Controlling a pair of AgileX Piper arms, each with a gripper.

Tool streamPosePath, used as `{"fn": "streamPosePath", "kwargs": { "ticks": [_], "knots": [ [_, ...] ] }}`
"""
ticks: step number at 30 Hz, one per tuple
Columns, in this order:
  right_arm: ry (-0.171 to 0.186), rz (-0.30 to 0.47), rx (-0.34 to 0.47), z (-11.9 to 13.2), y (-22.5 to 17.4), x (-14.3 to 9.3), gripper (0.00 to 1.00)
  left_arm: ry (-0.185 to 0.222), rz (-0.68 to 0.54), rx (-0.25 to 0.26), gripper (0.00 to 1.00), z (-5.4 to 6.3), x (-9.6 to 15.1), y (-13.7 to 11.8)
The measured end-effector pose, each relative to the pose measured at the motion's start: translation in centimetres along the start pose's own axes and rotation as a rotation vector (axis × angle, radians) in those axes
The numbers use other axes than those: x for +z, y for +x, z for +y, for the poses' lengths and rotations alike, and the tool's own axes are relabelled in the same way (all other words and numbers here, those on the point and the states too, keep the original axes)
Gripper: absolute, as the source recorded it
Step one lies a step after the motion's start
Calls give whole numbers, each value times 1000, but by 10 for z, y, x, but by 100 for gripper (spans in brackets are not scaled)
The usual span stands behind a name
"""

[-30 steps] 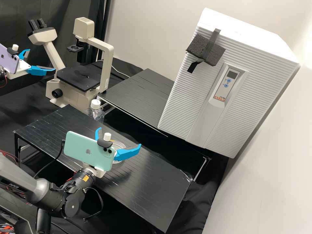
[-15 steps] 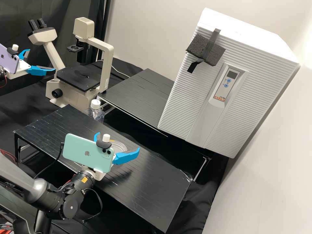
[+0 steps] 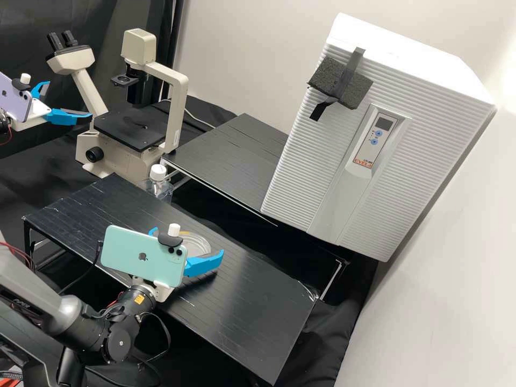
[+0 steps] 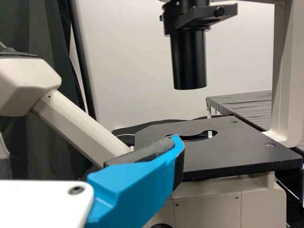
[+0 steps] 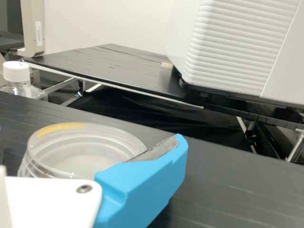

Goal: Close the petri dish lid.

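Note:
In the high view, the clear round petri dish lies on the front black table, partly behind my right gripper. Its blue fingers stand open, one towards each side of the dish. The right wrist view has the petri dish beside the near finger of my right gripper, with a yellow mark on the rim; whether lid and base sit fully together I cannot tell. Over at the far left, my left gripper is open and empty, near the microscope. The left wrist view shows my left gripper before the microscope stage.
A beige microscope stands at the back left. A capped clear bottle is just behind the front table. The back table adjoins a large white ribbed incubator on the right.
My right gripper has come down and slightly left in the high view, lower by the dish, uncovering more of it there. Its fingers remain open. The left arm has stayed still.

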Motion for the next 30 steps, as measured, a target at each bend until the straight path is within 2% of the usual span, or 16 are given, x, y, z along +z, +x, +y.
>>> {"fn": "streamPosePath", "kwargs": {
  "ticks": [8, 9, 14, 30],
  "knots": [
    [23, -10, -10, -1, 1, 4, 100, 0, 0, 0, 100, 0, 0, 0],
    [27, -11, -12, -1, 1, 4, 0, 0, 0, 0, 100, 0, 0, 0],
    [37, -10, -15, -1, 1, 5, 0, 0, 0, 0, 100, 0, 0, 0],
    [37, -6, -15, -1, 1, 5, 0, 0, 0, 0, 100, 0, 0, 0]
  ]
}}
